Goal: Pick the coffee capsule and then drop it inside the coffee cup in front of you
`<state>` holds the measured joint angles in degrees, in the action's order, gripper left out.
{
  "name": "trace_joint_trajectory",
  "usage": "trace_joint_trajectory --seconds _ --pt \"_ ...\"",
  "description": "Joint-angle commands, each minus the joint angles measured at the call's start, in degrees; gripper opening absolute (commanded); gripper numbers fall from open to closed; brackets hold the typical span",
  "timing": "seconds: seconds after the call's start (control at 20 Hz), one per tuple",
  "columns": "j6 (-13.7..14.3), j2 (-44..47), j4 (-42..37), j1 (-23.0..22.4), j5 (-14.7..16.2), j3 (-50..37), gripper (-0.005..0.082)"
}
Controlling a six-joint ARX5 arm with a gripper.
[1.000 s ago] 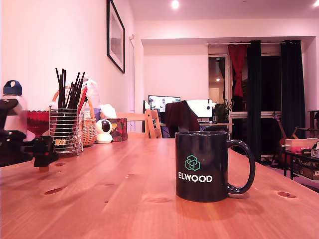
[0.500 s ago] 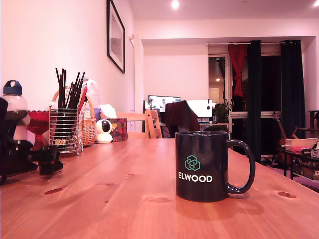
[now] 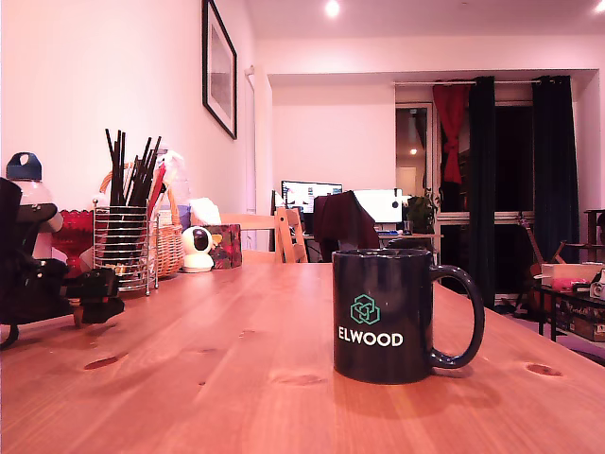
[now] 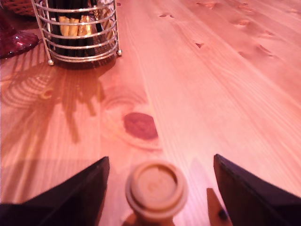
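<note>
Hand (image 4: 157, 197): spread wide, one dark finger on each side of the coffee capsule (image 4: 156, 190), neither touching it. In the exterior view the hand sits low at the exterior view's left edge, close over the counter (image 3: 284, 378).

Coffee capsule: tan pod, standing on the counter between the fingers, round rimmed face toward the wrist camera. Roughly centred, slightly nearer one finger.

Coffee cup (image 3: 392, 317): black "ELWOOD" mug, upright, handle toward the exterior view's right, well apart from the hand.

Risks: an uneven close would likely nudge or tip the small pod before both fingers seat; a grip on the tapered body could squeeze it out. A low carry could strike the cup's rim.

Clearance: bare wood between hand and cup. Wire utensil holder (image 4: 77, 30) and red glass bowl (image 4: 16, 40) stand near the hand, beyond the capsule; counter's far and right edges seen.
</note>
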<state>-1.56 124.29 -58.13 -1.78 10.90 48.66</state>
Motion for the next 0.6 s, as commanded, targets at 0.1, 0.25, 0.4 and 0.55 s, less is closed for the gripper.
trace_joint_trajectory --seconds 0.1,0.25,0.4,0.55 --pt "-0.8 1.8 0.1 0.1 0.2 0.1 0.0628" --pt "-1.4 1.8 0.9 0.2 0.2 0.1 0.0442" --pt "-1.4 1.8 1.1 0.2 0.2 0.1 0.022" --pt "-1.4 1.8 1.1 0.2 0.2 0.1 0.0212"
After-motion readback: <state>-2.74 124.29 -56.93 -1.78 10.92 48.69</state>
